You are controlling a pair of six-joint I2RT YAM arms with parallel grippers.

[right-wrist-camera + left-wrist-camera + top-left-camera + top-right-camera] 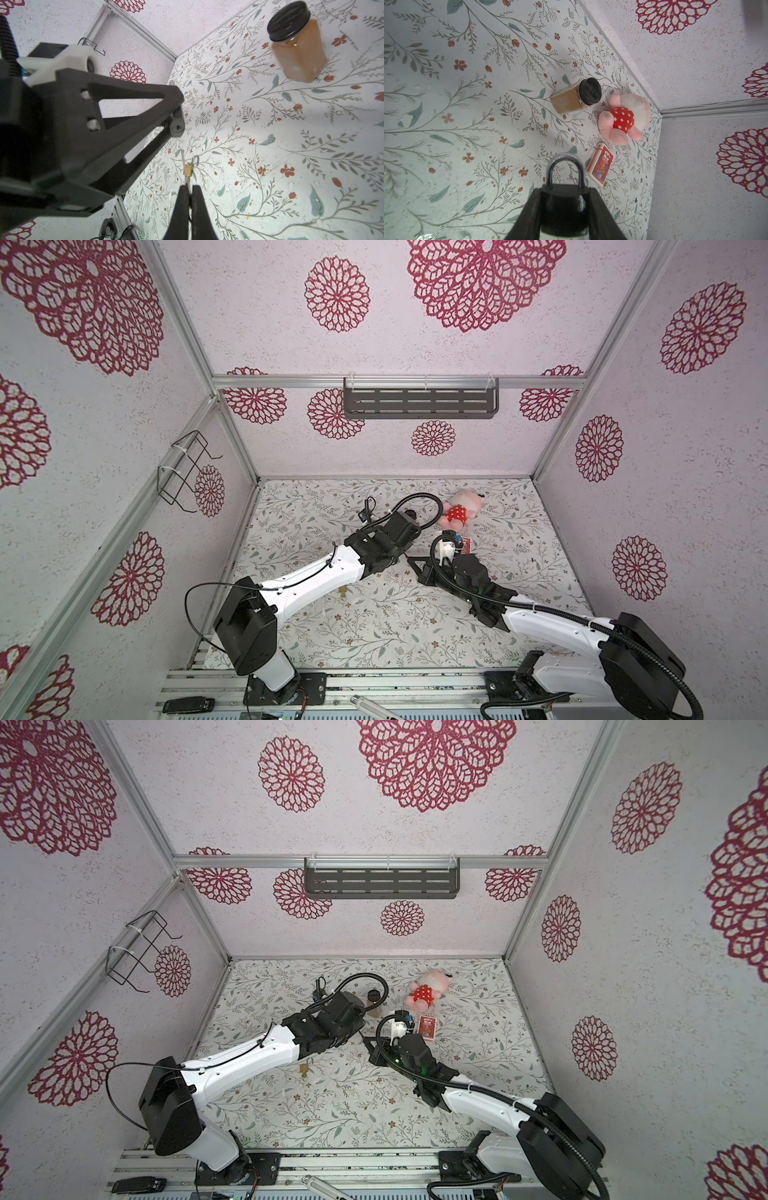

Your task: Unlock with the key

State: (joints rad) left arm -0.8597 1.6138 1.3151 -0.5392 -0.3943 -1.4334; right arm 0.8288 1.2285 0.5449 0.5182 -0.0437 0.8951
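right tool (412,562) just beside left arm (316,580) wrist | plush toy (459,512) farther back | shelf (419,400) on back wall

Left arm (316,580) is reaching forward and toward the middle. Left gripper (563,193) is clamping a black padlock (560,216) by its body, jaws partly apart around it. Right arm (552,618) is stretching forward and inward. Right gripper (189,188) is pinching a key (183,158), jaws fully closed, tips pointing toward the left gripper's tips, near them.
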